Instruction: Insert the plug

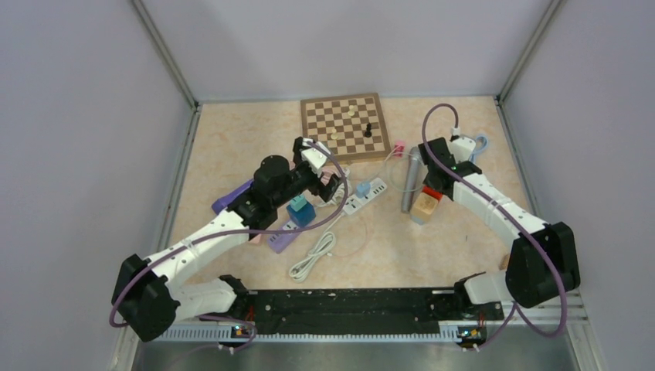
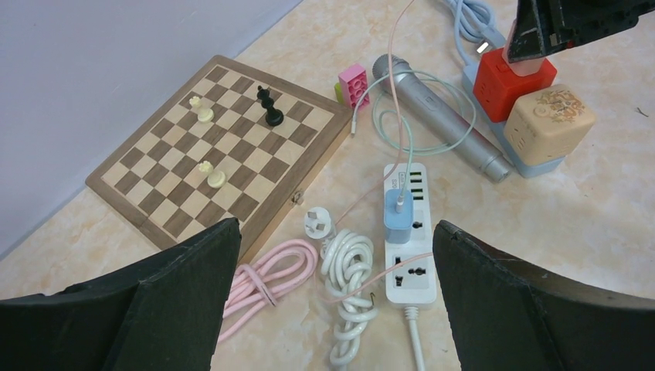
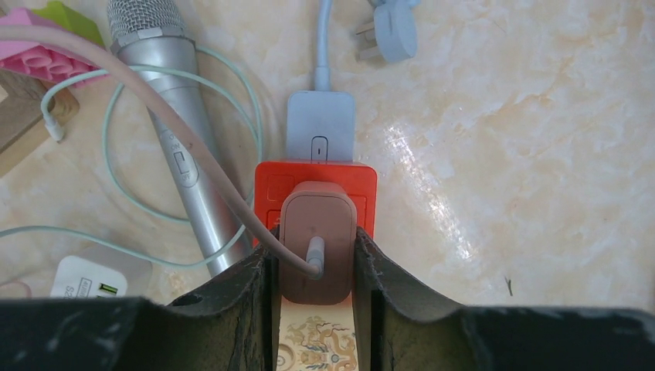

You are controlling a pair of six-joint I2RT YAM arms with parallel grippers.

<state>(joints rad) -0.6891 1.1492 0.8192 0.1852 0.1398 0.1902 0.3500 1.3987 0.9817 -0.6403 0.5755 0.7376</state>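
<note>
The plug point(image 3: 317, 232), a dusty-pink charger block with its pink cable leaving the back, sat pressed against the top face of the red socket cube point(image 3: 270, 182) on the right side of the bench point(image 3: 541, 154). It was pinched on both flanks by my right tool point(image 3: 315, 263), which was clamped on it. Its long axis ran straight along my fingers and down into the cube, so the socket lay directly ahead of the tool, not off to a side. I could not tell whether the pins were fully home, because the block hid the joint. I judged that the coming move was a straight push along that axis, and that any tilt would jam the pins. A silver microphone point(image 3: 174, 139) lay just beside the cube, apart from the plug. My left tool point(image 2: 336, 228) hung spread wide and empty above the white power strip point(image 2: 409, 270), well away from the cube, so the right arm was the nearer one.
</note>
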